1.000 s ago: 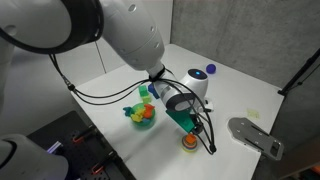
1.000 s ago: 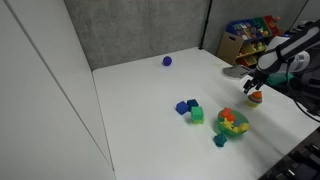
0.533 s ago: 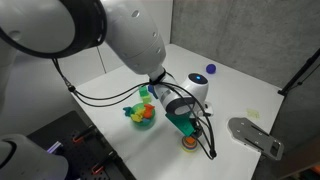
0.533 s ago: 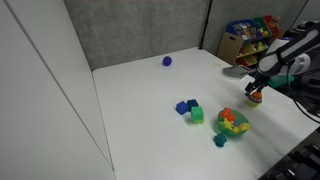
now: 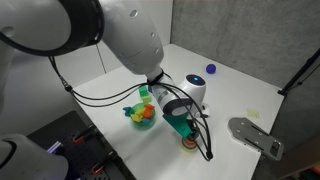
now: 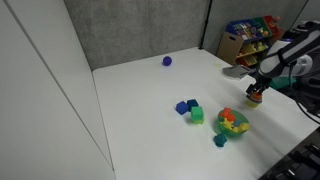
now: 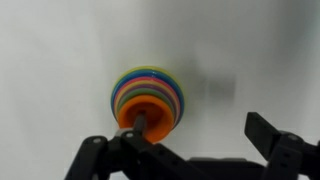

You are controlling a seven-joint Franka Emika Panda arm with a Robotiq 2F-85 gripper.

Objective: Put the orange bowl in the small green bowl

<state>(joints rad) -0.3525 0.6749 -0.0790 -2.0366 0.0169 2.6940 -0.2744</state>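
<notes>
The orange bowl [image 7: 148, 112] sits nested on top of a stack of rainbow-coloured rings whose outermost rim is yellow-green, which I take for the small green bowl [image 7: 147, 71]. In both exterior views the stack shows as a small orange spot [image 5: 188, 143] [image 6: 254, 98] right under the gripper. My gripper [image 7: 200, 126] is low over it with its fingers wide apart: one fingertip touches the inside of the orange bowl, the other stands well off to the side over bare table. The gripper also shows in both exterior views [image 5: 183, 128] [image 6: 257, 88].
A multicoloured toy pile [image 5: 143, 113] [image 6: 233, 122] lies near the stack. Blue blocks [image 6: 185, 106] and a green block [image 6: 197, 115] lie mid-table, a blue ball [image 6: 167, 61] at the back. A grey metal plate [image 5: 255, 136] sits at the table edge.
The gripper has come down a little onto the orange bowl. The orange bowl has sunk down into the stack; the other toys have not moved.
</notes>
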